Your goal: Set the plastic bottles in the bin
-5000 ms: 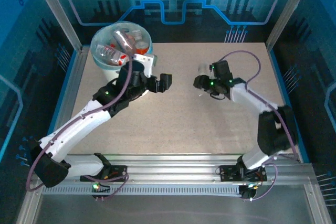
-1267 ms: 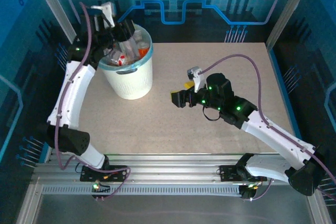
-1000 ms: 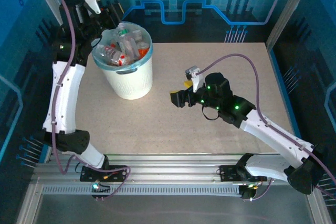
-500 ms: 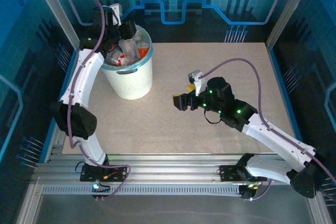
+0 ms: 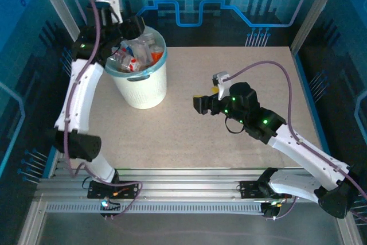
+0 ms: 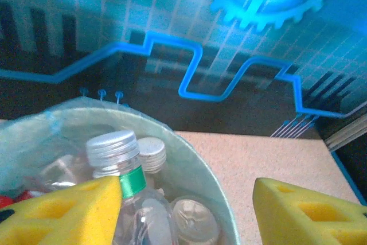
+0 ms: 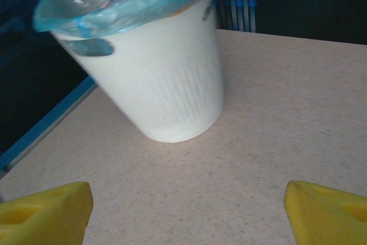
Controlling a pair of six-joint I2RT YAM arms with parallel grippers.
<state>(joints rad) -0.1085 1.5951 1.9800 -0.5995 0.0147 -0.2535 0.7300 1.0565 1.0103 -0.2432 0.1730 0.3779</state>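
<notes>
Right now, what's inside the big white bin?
Lots of plastic bottles are piled up to the rim of the bin. Some have red on them, and one has a silver cap. A blue bag lines it. The pile covers the lower bottles and the bottom.

Left arm (image 5: 77,93): rises from its base at the near edge, elbow folded low on the left side, long link running up and away to the far-left corner, wrist bent over at the top so the left gripper (image 5: 133,27) points right and downward. Its jaws are wide apart, with one yellow pad (image 6: 60,213) at each lower corner of the left wrist view. Right arm (image 5: 298,144): elbow low at the near-right corner, forearm stretched diagonally toward mid-table, right gripper (image 5: 200,105) held well above the table and facing left, jaws spread wide with yellow fingertips (image 7: 330,209) far apart.
</notes>
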